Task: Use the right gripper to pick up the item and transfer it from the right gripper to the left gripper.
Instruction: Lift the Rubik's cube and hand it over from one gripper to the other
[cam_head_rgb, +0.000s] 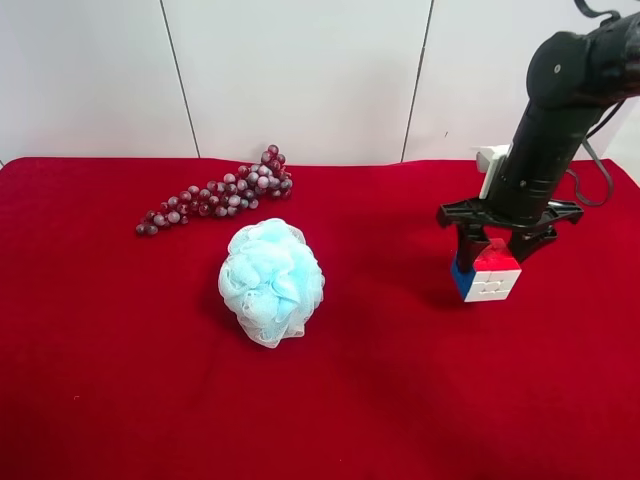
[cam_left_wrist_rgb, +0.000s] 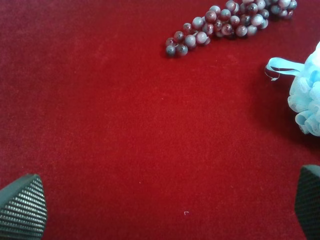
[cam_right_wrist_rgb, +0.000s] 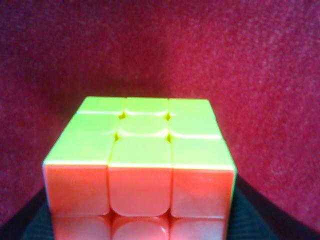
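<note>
The puzzle cube (cam_head_rgb: 487, 275) is at the exterior high view's right, showing red, blue and white faces. The right gripper (cam_head_rgb: 497, 255), on the thick black arm with the white wrist bracket, grips it with one finger on each side. In the right wrist view the cube (cam_right_wrist_rgb: 142, 150) fills the frame, red face up and yellow-green face to the side, and the dark finger pads (cam_right_wrist_rgb: 22, 222) press against its sides. I cannot tell whether the cube is lifted off the red cloth. The left gripper (cam_left_wrist_rgb: 160, 205) is open and empty above bare cloth. It is out of the exterior high view.
A light-blue mesh bath puff (cam_head_rgb: 272, 282) lies mid-table, and also shows in the left wrist view (cam_left_wrist_rgb: 306, 97). A bunch of dark red grapes (cam_head_rgb: 220, 195) lies behind it, also seen in the left wrist view (cam_left_wrist_rgb: 225, 25). A white wall stands behind the table.
</note>
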